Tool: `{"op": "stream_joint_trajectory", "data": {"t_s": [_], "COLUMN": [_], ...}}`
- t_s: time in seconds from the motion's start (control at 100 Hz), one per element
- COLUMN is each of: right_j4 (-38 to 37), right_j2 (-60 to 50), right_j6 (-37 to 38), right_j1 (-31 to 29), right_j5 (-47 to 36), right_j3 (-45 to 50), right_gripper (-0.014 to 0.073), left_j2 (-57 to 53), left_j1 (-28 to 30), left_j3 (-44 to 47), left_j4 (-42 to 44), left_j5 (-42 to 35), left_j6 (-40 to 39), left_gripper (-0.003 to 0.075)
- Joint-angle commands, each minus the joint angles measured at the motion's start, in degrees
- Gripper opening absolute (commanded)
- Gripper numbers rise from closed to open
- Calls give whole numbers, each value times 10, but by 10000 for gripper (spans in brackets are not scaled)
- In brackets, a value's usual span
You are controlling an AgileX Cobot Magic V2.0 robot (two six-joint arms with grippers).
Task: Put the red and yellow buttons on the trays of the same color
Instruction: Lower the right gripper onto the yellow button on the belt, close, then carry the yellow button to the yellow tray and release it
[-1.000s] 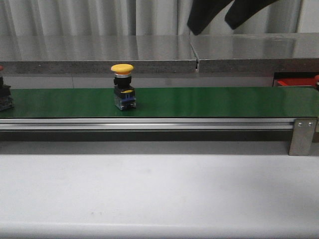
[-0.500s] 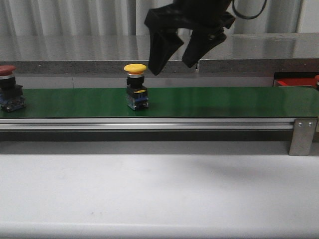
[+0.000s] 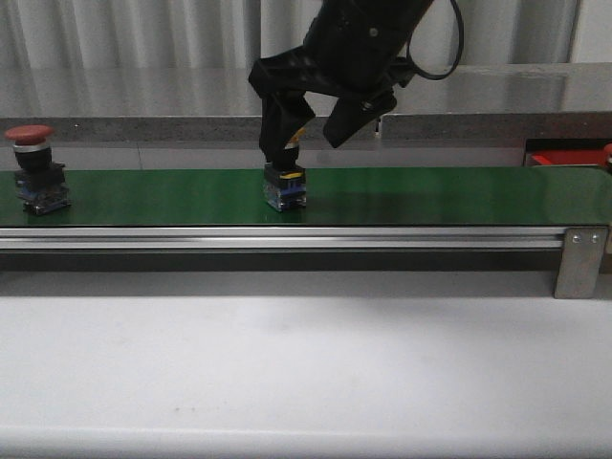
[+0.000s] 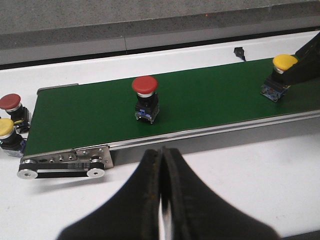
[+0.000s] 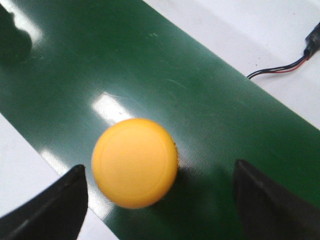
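Now the right gripper (image 3: 311,134) is low over the green conveyor belt (image 3: 430,196) with its jaws apart, one on each side of the yellow button (image 5: 134,162), not yet touching it. Further left on the belt stands a red button (image 3: 38,172). The left gripper (image 4: 161,165) has its fingers together, above the white table (image 3: 306,373).

Black right claw (image 3: 317,127), tapered matte fingers (image 5: 50,210), looping black cable (image 3: 443,57)

We're in a factory-style test lab. A green conveyor belt (image 3: 430,196) with aluminium rail (image 3: 287,237) crosses our white counter (image 3: 306,373). Stone bench (image 3: 172,96) behind.
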Motion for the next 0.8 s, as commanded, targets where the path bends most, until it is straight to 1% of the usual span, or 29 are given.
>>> {"op": "stream_joint_trajectory", "data": {"t_s": [0.0, 0.08, 0.15, 0.22, 0.27, 0.29, 0.34, 0.39, 0.44, 0.53, 0.64, 0.79], "right_j4": [17, 19, 19, 19, 19, 19, 19, 19, 19, 19, 19, 19], "right_j2": [-23, -21, -21, -21, -21, -21, -21, -21, -23, -35, -67, -127], "right_j6": [-7, -7, -7, -7, -7, -7, -7, -7, -7, -7, -5, 3], "right_j1": [0, 0, 0, 0, 0, 0, 0, 0, 0, 0, -1, -16], "right_j5": [-38, -41, -46, -51, -51, -51, -54, -55, -54, -50, -59, -83], "right_j3": [-22, -22, -22, -22, -22, -22, -22, -22, -22, -20, 5, 71], "right_gripper": [594, 580, 518, 400, 288, 260, 158, 89, 40, 0, -4, -4], "left_j2": [1, 1, 1, 1, 1, 1, 1, 1, 1, 1, 1, 1], "left_j1": [-4, -4, -4, -4, -4, -4, -4, -4, -4, -4, -4, -4], "left_j3": [-14, -14, -14, -14, -14, -14, -14, -14, -14, -14, -14, -14], "left_j4": [-13, -13, -13, -13, -13, -13, -13, -13, -13, -13, -13, -13], "left_j5": [-41, -41, -41, -41, -41, -41, -41, -41, -41, -41, -41, -41], "left_j6": [-3, -3, -3, -3, -3, -3, -3, -3, -3, -3, -3, -3], "left_gripper": [-20, -20, -20, -20, -20, -20, -20, -20, -20, -20, -20, -20]}}
